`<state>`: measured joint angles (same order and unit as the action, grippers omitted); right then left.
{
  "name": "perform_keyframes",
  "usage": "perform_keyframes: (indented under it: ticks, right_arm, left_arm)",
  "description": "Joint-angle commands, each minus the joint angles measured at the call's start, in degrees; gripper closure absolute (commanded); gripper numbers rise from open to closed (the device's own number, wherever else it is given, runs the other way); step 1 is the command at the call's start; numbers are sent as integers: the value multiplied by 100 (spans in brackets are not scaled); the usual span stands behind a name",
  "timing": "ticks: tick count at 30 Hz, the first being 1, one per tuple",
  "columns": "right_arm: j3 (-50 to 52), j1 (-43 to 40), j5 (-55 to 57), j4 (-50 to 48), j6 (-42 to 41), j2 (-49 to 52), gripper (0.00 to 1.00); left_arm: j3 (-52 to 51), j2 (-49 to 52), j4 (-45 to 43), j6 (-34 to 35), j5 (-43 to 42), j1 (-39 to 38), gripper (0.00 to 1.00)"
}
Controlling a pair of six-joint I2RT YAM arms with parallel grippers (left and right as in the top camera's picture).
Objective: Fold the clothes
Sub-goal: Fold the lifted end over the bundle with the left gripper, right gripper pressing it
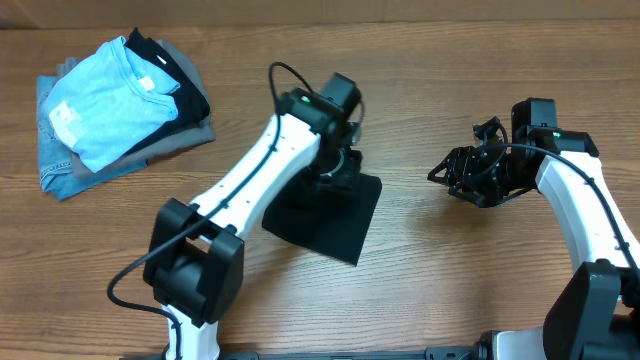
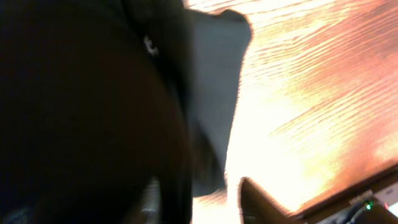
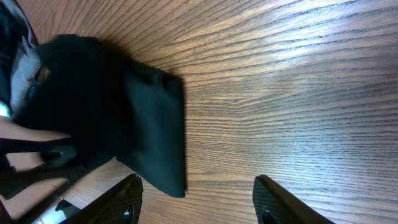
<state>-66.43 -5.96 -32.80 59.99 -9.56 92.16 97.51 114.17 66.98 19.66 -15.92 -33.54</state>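
Observation:
The black polo shirt lies folded into a small rectangle at the table's middle. It also shows in the right wrist view. My left gripper is raised over the shirt's far edge. In the left wrist view its fingers stand apart, dark cloth lies against the left finger, and bare table shows beside the right finger. My right gripper hovers over bare wood to the right of the shirt. Its fingers are partly open and empty.
A pile of folded garments with a light blue T-shirt on top sits at the far left corner. The wooden table is bare wood between the shirt and the right arm.

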Motion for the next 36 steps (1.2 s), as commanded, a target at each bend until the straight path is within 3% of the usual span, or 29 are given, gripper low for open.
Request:
perform_keyframes:
  ticks: [1,5,13,16,17,18,20,24,27,31,36]
  right_arm:
    - [-83,-2,-28,-20,46,-76,39]
    - [-83,-2,-28,44,48,-76,38]
    - [-83,0,-345,57,385,-76,38]
    - [-81,66,-1377,87,1163,-76,39]
    - [-81,131,-1545,105,1200,-76,39]
    - [-81,240,-1631,105,1200,-76,38]
    - [-79,520,-1626,68,1196,-76,35]
    - [-26,1318,-1088,-356,529,-72,32]
    - [87,1967,26,-588,-520,-52,23]
    - [343,2677,177,-898,-691,4,12]
    - [455,3338,428,-1231,-1303,284,13]
  left_arm:
    - [-116,-103,-116,420,289,-295,27]
    - [-111,-103,-2,411,332,-304,28]
    - [-11,-107,688,111,450,426,47]
    - [-13,-105,863,-101,603,872,64]
    - [-13,-105,870,-175,599,1010,65]
    - [-13,-105,866,-210,562,1137,63]
    - [-13,-105,828,-321,249,1344,49]
    - [-13,-105,579,-901,-1182,1582,48]
    - [-13,-105,627,-940,-1071,1648,51]
    - [-13,-105,636,-1036,-1069,1683,36]
    - [-13,-105,723,-1156,-723,1683,27]
